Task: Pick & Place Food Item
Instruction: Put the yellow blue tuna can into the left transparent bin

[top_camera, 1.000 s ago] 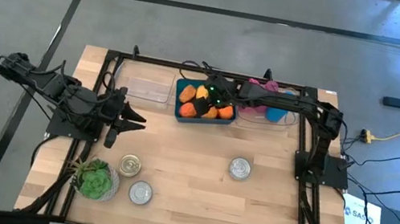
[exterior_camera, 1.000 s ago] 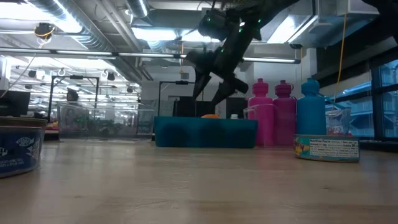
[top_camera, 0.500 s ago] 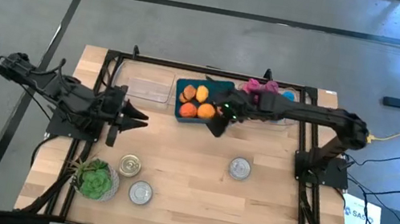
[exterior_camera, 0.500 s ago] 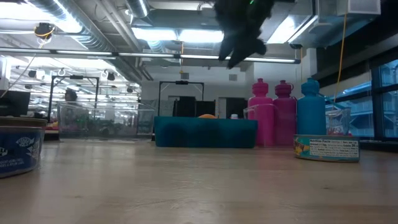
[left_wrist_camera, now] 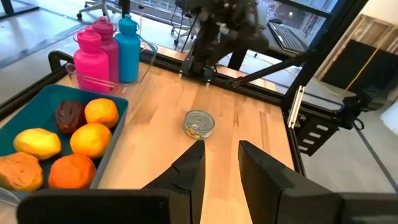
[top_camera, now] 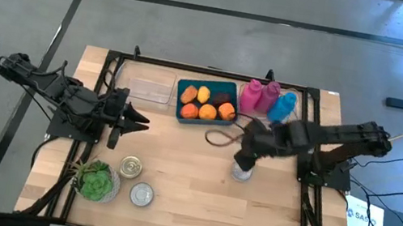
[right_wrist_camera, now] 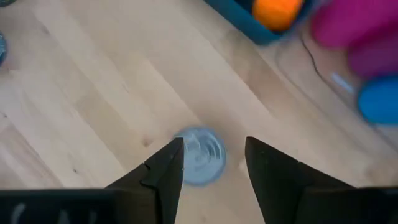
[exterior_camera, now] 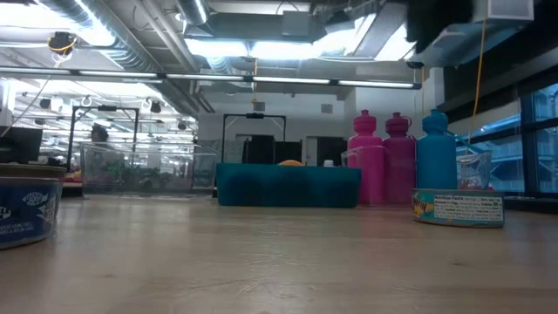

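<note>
A teal tray (top_camera: 178,113) at the far middle of the table holds several fruits, orange, yellow and dark brown (left_wrist_camera: 87,138). A silver can (top_camera: 241,172) stands on its base on the right half of the table. My right gripper (top_camera: 246,155) hovers open above this can, pointing down. In the right wrist view the can (right_wrist_camera: 199,156) shows between and below the gripper (right_wrist_camera: 212,144), apart from both fingers. My left gripper (top_camera: 143,120) waits nearly closed at the left side, and in its wrist view the gripper (left_wrist_camera: 220,146) points toward the can (left_wrist_camera: 199,123).
Two more cans (top_camera: 130,168) (top_camera: 141,194) and a potted plant (top_camera: 96,180) stand at the near left. Two pink bottles (top_camera: 258,95) and a blue one (top_camera: 284,105) stand in a clear bin right of the tray. A clear container (top_camera: 148,88) sits left of it.
My right gripper has left the spot over the teal tray and swung toward the table's near right, ending above the silver can. In the low view it has passed up and right, out of the picture's middle. The fruits stay in the tray.
</note>
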`<state>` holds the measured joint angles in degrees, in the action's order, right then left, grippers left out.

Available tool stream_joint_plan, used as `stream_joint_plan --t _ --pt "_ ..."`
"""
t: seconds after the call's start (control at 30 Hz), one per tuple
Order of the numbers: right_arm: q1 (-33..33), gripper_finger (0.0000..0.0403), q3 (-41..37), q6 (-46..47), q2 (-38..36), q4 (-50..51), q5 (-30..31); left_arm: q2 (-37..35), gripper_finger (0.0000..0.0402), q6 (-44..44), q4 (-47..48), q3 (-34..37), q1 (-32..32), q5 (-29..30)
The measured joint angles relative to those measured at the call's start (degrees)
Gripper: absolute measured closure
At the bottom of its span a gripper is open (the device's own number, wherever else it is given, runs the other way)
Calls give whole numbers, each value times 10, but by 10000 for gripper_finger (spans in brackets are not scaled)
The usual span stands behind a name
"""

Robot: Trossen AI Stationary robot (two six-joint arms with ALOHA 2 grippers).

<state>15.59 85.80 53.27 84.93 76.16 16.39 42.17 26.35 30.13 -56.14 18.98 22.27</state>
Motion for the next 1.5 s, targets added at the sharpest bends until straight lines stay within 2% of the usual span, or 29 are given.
stream_joint_plan --t 0.2,0.37,0.6,0.73,0.9,1.1,1.3,1.5 --pt "79 240 0 219 -11 86 61 8 313 0 1 0 0 0" --pt "126 245 -31 356 -16 99 50 17 313 -1 1 0 0 -1" --pt "166 248 -131 473 -18 -28 -9 32 313 -15 1 0 0 -19" --pt "173 248 -200 529 -28 -118 -12 40 313 -16 2 0 0 -21" --pt "172 248 -278 572 -45 -203 -18 41 313 -15 1 0 0 -21" --pt "149 248 -357 625 -75 -242 -40 41 313 2 1 0 0 -21" --pt "96 248 -394 611 -87 -290 -56 41 313 14 1 0 0 -20" --pt "52 248 -421 549 -87 -341 -83 41 313 16 1 0 0 -20"
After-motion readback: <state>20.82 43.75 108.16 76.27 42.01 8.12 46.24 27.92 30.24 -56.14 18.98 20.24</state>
